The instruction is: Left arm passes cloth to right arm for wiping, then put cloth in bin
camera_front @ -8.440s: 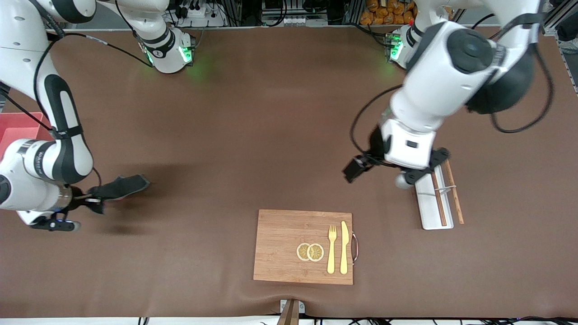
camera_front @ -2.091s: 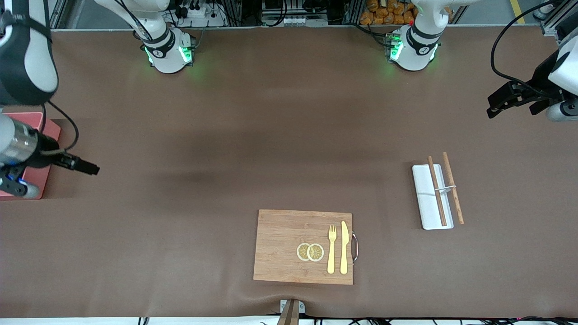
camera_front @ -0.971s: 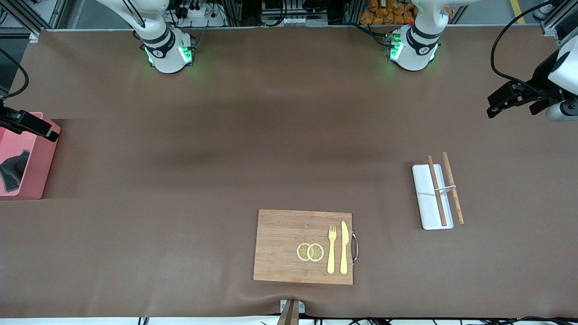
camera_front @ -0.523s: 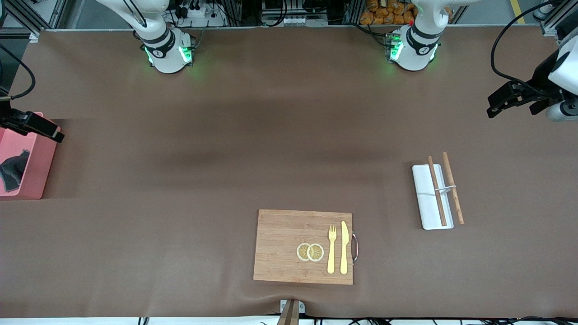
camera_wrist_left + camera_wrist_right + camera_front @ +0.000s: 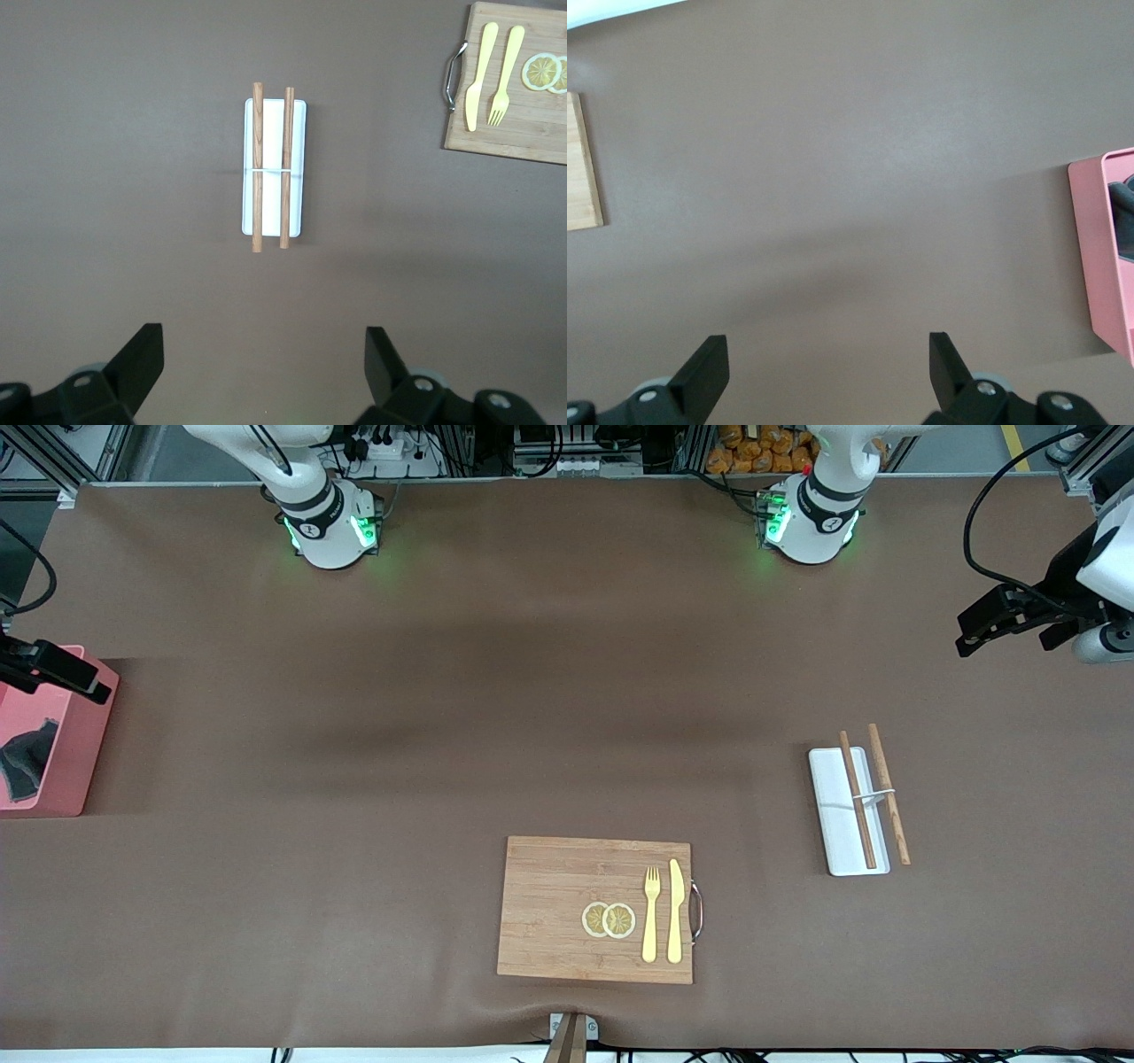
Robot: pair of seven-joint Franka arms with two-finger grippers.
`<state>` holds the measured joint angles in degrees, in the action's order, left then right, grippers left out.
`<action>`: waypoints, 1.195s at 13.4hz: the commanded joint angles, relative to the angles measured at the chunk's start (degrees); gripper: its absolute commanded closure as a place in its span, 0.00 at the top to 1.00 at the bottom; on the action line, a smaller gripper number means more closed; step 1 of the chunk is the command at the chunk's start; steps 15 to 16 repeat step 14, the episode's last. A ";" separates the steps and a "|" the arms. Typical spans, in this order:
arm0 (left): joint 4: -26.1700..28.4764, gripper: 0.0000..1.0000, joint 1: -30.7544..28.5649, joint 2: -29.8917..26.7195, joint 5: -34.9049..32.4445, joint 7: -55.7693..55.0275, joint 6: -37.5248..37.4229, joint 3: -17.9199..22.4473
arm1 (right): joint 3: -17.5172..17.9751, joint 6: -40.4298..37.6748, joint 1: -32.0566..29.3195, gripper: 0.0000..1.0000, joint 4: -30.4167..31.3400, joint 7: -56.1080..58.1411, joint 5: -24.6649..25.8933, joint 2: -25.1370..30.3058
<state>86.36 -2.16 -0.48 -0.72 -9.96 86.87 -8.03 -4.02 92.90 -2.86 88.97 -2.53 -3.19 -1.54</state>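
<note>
The pink bin [image 5: 69,766] stands at the right arm's end of the table and also shows in the right wrist view [image 5: 1103,257]. The dark grey cloth [image 5: 21,758] lies crumpled inside it; a corner of it shows in the right wrist view [image 5: 1125,217]. My right gripper [image 5: 828,354] is open and empty, up over bare table beside the bin. Only a black part of its hand [image 5: 55,670] shows in the front view, over the bin's farther end. My left gripper [image 5: 263,350] is open and empty, held high over the left arm's end of the table [image 5: 1076,633], where that arm waits.
A white tray [image 5: 837,815] with two wooden chopsticks [image 5: 858,797] lies toward the left arm's end. A wooden board [image 5: 558,908] with two lemon slices [image 5: 609,919], a yellow fork [image 5: 651,912] and a yellow knife [image 5: 675,911] lies near the front edge.
The right gripper carried the cloth to the bin, let it go and rose; in the last half second its hand drew back slightly. The left arm withdrew to its table end and stays still.
</note>
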 commanded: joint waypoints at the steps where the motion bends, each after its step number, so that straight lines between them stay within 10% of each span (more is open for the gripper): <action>1: 1.27 1.00 -0.39 -1.63 0.81 1.44 -0.30 0.12 | -0.90 -2.01 1.54 1.00 -1.25 1.03 0.03 1.28; 16: -0.40 1.00 -0.22 -1.02 0.10 3.19 -2.23 0.12 | -1.07 -5.80 -0.39 1.00 -3.37 -0.11 -0.06 1.02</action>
